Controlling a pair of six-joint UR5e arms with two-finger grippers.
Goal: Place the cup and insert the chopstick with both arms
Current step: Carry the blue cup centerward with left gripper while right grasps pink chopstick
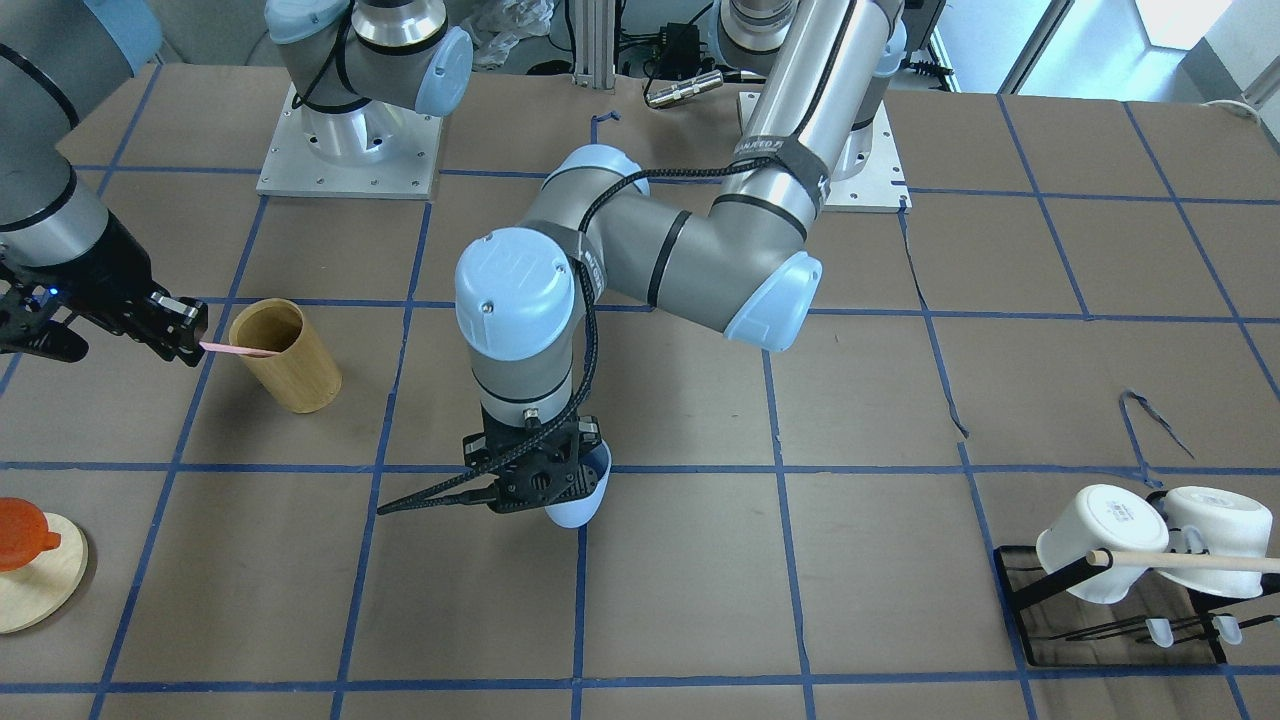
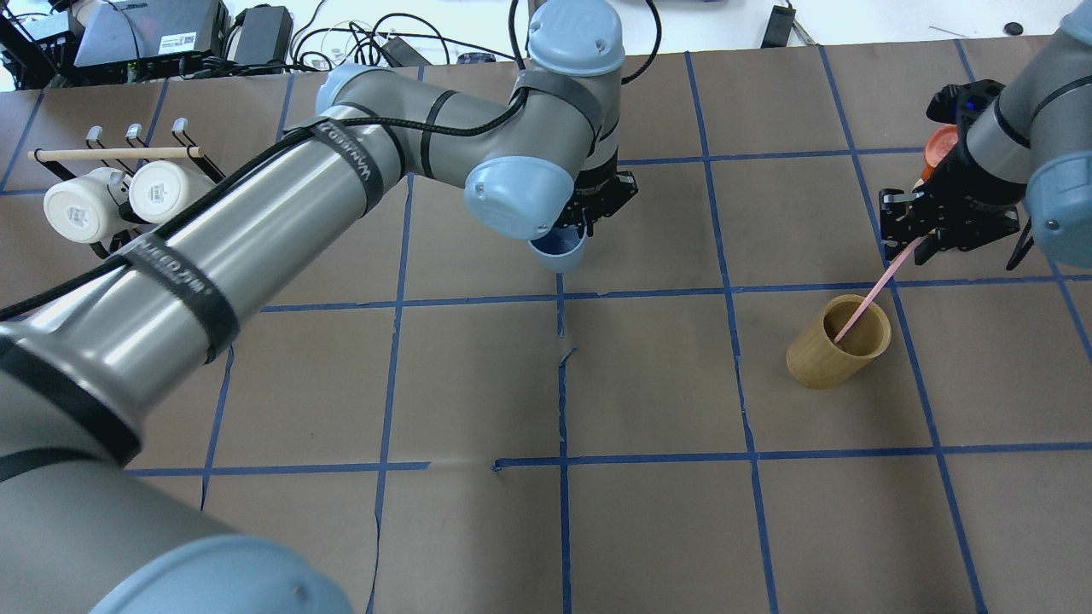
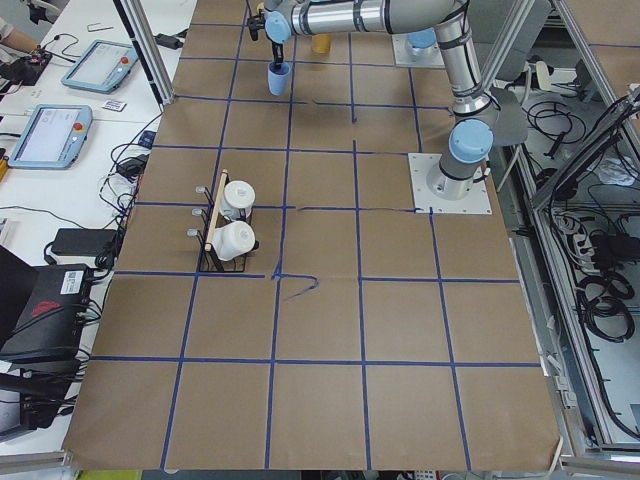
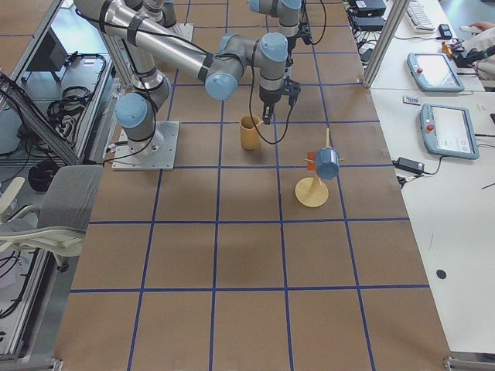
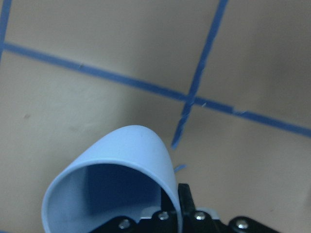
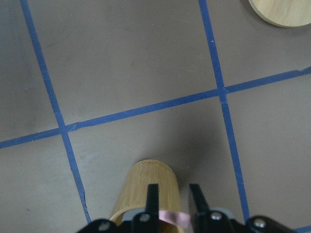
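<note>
The light blue cup (image 1: 580,500) hangs tilted in my left gripper (image 1: 565,482), which is shut on its rim over the middle of the table. In the left wrist view the cup's (image 5: 116,174) open mouth faces the camera, above a crossing of blue tape lines. The cup does not touch the table. My right gripper (image 2: 911,246) is closing on the upper end of the pale pink chopstick (image 2: 868,297). The chopstick slants down, and its lower end is inside a tan wooden cylinder (image 2: 832,350). The right wrist view has the chopstick (image 6: 171,217) between the open fingers (image 6: 152,196), over the cylinder (image 6: 146,182).
A black rack (image 2: 107,243) holding two white mugs (image 2: 162,192) and a wooden rod (image 2: 111,153) stands on my far left. Beyond my right gripper is a round wooden stand (image 1: 35,590) with an orange piece (image 1: 20,535). Blue tape lines grid the brown table.
</note>
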